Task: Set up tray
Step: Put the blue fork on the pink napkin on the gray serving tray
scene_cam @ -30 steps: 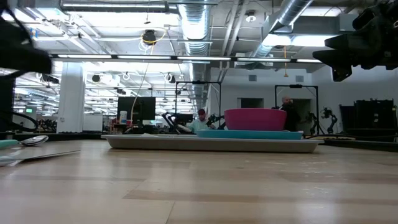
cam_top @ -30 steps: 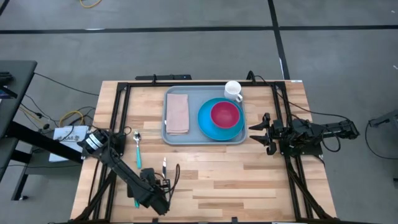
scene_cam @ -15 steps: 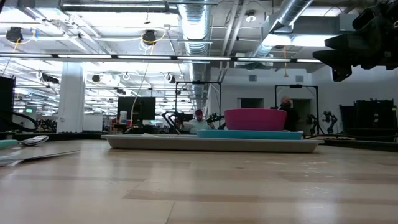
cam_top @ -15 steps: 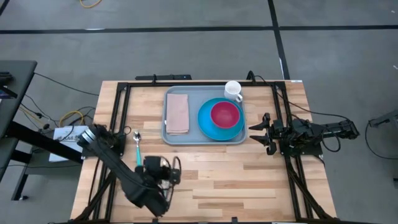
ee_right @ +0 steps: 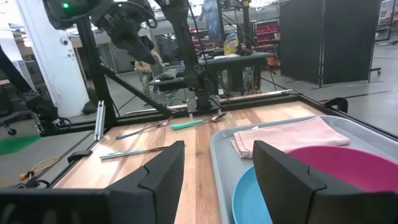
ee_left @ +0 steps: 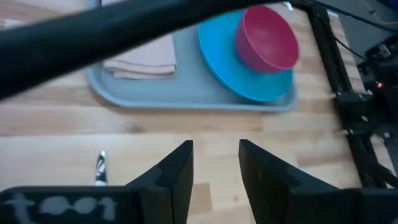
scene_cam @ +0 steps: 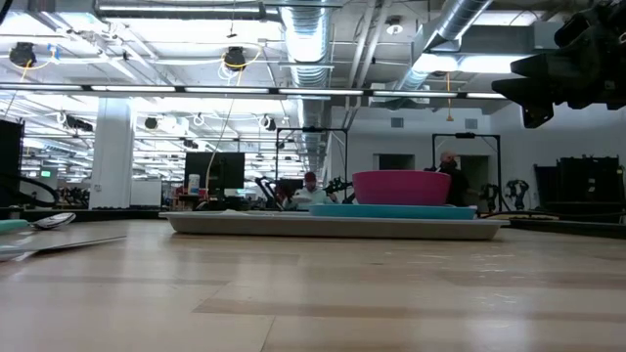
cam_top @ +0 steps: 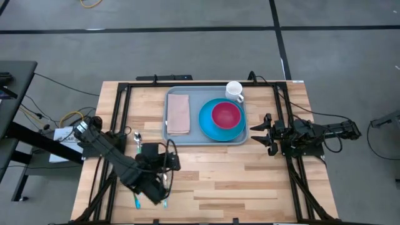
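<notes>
The grey-blue tray point(cam_top: 205, 139) lies flat at the table's far middle. It holds a folded beige napkin point(cam_top: 179, 112) and a blue plate point(cam_top: 208, 125) with a red bowl point(cam_top: 226, 115) on it. A white mug point(cam_top: 234, 90) stands at the tray's far right corner. My left gripper point(cam_top: 167, 157) hovers open and empty on the near side of the tray, and its fingers point(ee_left: 180, 171) point toward the tray point(ee_left: 186, 93). My right gripper point(cam_top: 259, 132) waits open and empty, right of the tray point(ee_right: 217, 140).
A teal-handled spoon point(cam_top: 138, 142) lies left of the tray. Two more teal-handled utensils lie near the front edge point(cam_top: 136, 201) point(cam_top: 164, 200), partly under my left arm. One silver tip point(ee_left: 99, 168) shows in the left wrist view. Black frame rails point(cam_top: 122, 112) run along both sides.
My left arm has risen from low over the table's near left part, and it has left the low view. Its gripper has gone a little toward the tray. The teal handle end near the front edge has come into sight.
</notes>
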